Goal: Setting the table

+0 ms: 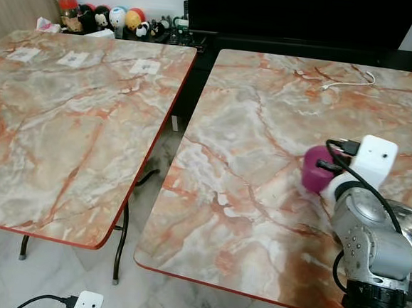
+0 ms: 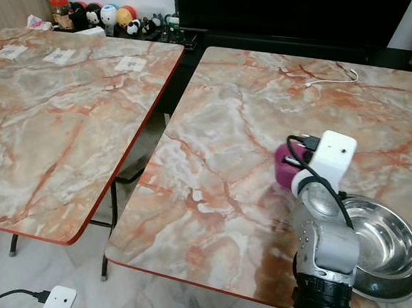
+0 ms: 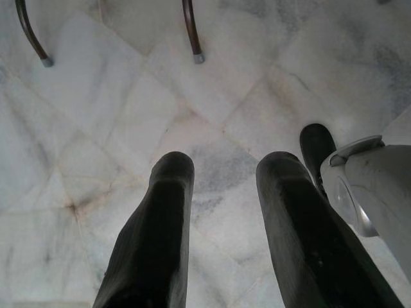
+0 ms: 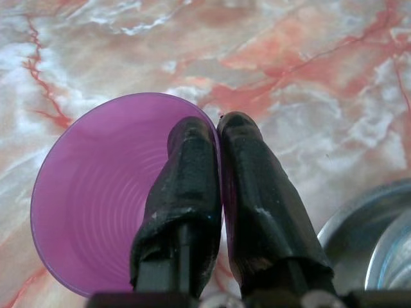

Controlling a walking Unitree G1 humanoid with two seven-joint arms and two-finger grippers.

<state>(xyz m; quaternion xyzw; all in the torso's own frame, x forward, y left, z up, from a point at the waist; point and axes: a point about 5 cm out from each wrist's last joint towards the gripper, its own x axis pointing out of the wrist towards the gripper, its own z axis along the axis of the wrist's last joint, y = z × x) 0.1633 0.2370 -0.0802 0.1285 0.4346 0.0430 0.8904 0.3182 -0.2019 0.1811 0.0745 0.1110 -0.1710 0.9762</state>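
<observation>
I've got the right gripper pinching the cup by its rim, one finger inside and one outside. It's above the right desk, just beside the steel bowl. Thin plastic I'd guess, so light and squashy. The mouth faces my wrist camera, axis well off upright. Left gripper hangs idle with its jaws apart.

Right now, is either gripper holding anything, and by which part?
The right gripper holds the purple cup by its rim, one finger inside and one outside the wall. The left gripper hangs open over the floor, holding nothing.
</observation>
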